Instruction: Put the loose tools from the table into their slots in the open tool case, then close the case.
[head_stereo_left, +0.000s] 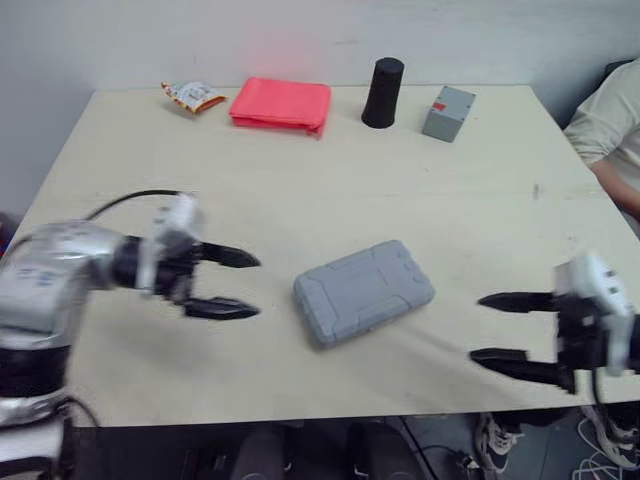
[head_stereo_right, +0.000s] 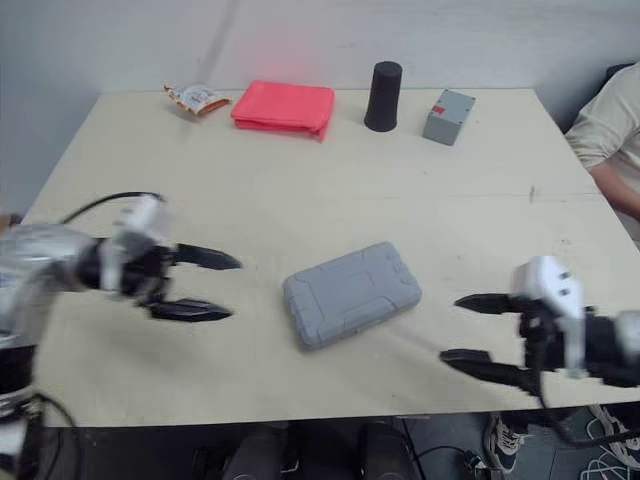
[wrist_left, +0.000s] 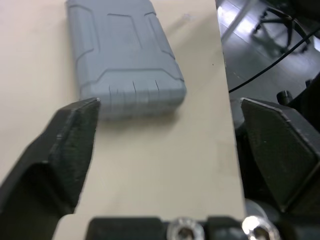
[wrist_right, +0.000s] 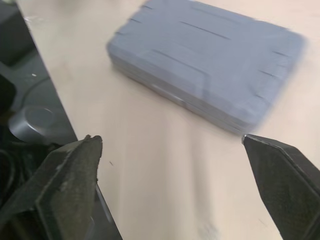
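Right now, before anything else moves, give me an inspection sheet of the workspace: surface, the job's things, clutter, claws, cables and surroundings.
Surface: pale wooden table, flat.
Job's things: grey tool case lies shut, mid-table toward the front edge; loose tools: nothing seen.
Clutter: snack packet, red folded cloth, black cup and small grey box along the far edge.
Claws: left claw open and empty, left of the case; right claw open and empty, right of it; neither touches it.
Cables: black cable loops over the left arm; floor cables at front right.
Surroundings: a person's sleeve at the table's right side; a plain wall behind.
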